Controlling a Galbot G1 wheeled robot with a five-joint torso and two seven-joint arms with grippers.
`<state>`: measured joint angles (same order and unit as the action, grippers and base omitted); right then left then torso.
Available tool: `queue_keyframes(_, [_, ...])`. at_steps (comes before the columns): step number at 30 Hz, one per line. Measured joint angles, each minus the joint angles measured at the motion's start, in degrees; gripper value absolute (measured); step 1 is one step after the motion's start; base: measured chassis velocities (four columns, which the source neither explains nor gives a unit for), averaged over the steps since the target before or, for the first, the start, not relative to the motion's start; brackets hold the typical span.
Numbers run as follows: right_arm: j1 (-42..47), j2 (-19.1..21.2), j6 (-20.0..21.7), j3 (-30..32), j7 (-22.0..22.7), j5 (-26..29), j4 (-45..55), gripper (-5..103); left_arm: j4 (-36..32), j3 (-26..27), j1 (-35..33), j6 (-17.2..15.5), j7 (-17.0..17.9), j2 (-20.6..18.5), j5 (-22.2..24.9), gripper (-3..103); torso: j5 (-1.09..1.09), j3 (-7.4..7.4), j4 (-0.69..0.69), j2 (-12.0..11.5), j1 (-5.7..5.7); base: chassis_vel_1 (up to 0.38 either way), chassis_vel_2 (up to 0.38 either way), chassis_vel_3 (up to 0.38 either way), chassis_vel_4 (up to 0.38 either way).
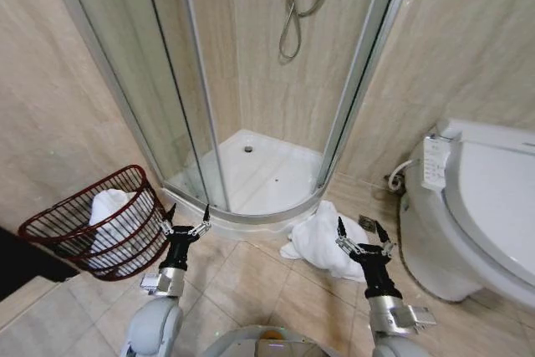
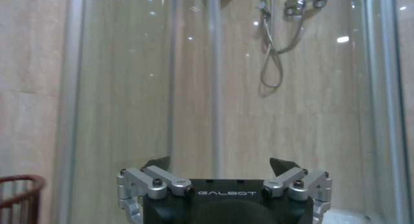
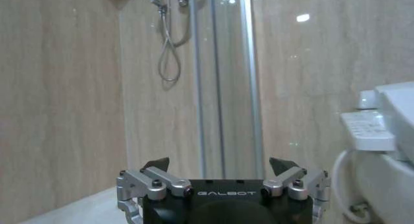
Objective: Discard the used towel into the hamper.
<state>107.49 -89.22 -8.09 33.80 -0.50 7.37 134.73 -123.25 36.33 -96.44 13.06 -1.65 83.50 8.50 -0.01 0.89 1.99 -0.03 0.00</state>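
1. Both grippers were seen raised at the bottom of the head view: left gripper [image 1: 185, 213] near the hamper, right gripper [image 1: 362, 230] in front of the towel. Fingers were spread wide on each, nothing held; the same was confirmed in the left wrist view [image 2: 220, 164] and right wrist view [image 3: 220, 163].
2. Used towel [image 1: 322, 236] was found crumpled on the floor tiles, against the curved shower base [image 1: 251, 215] and near the toilet [image 1: 468, 223]. No clean long axis could be read; the heap was spread roughly from the shower edge toward the robot.
3. Hamper [image 1: 50, 227] was located at the left, tilted, with its opening faced up and toward the robot. Some white cloth [image 1: 107, 204] was already seen inside.
4. Step judged: pre-grasp, nothing picked yet.
5. Next move judged to call for the right gripper to be lowered onto the towel's bulk and closed on a thick fold, then carried well across to the hamper mouth.
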Motion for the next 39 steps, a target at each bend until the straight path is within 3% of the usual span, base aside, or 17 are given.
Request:
queue_keyframes(9, [-0.14,-0.07,-0.79,-0.25,0.61,-0.03,-0.61,100,0.03,-0.16,-0.31,-0.89,0.33,-0.11,0.39,100,0.03,0.01,-0.02,0.01,0.00,-0.161,-0.156,0.156,0.145])
queue_keyframes(39, [-0.87,0.20,-1.43,-1.47,2.75,-0.01,-1.19,100,0.73,-0.74,0.12,0.77,0.71,0.11,-0.72,100,0.00,0.02,-0.01,0.04,0.00,0.042,0.038,0.020,0.027])
